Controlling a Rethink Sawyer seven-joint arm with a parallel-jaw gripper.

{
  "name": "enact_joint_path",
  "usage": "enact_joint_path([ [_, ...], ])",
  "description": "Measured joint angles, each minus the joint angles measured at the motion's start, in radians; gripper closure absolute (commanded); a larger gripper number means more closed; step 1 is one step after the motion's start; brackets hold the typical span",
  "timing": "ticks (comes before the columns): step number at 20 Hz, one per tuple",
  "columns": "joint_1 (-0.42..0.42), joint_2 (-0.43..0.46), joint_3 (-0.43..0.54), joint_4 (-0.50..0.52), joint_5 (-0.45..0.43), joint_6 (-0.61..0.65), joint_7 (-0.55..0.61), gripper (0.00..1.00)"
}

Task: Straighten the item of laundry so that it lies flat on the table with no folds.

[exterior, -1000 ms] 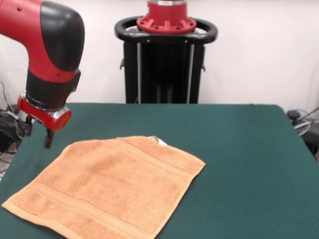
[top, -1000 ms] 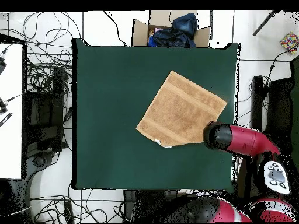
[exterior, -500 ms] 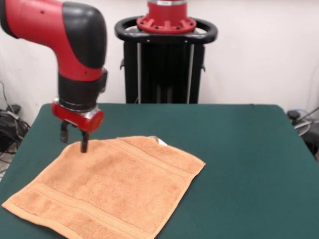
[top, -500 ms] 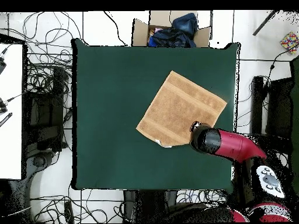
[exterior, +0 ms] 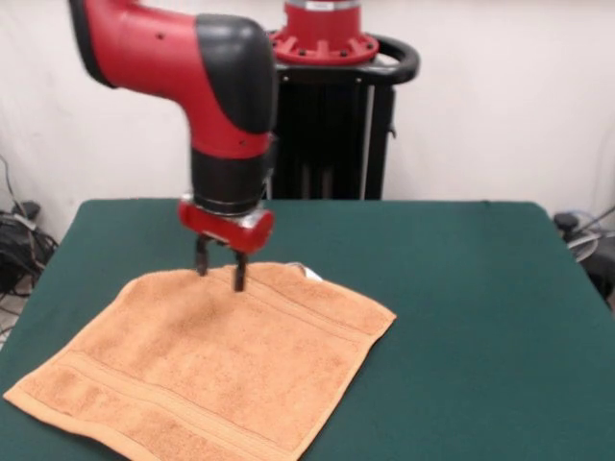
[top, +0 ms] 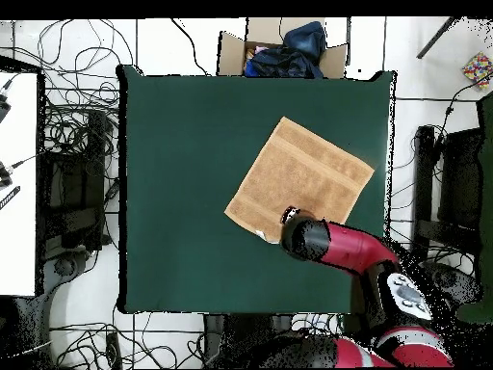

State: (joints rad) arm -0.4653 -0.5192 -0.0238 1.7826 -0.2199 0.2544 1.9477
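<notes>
Now the towel (exterior: 207, 360) lies mostly spread on the table (exterior: 461, 288), its far corner folded under, turned diamond-wise, its white tag (exterior: 311, 274) at the far edge. Above that edge hangs the gripper (exterior: 219, 271), fingers parted and holding nothing, tips just over the cloth.

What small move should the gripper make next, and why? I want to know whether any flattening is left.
Probably move on toward the tag and down, to take the folded far edge and open it out: the towel looks mostly spread on the green table, but its far corner is still folded under, and the open gripper hovers over its far edge near the white tag.
</notes>
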Motion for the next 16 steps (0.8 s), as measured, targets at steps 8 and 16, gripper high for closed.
enact_joint_path([
  [8,0.068,0.006,0.000,0.044,0.076,-0.014,0.000,0.00],
  [16,0.124,0.075,-0.005,0.037,0.144,-0.196,0.000,0.00],
])
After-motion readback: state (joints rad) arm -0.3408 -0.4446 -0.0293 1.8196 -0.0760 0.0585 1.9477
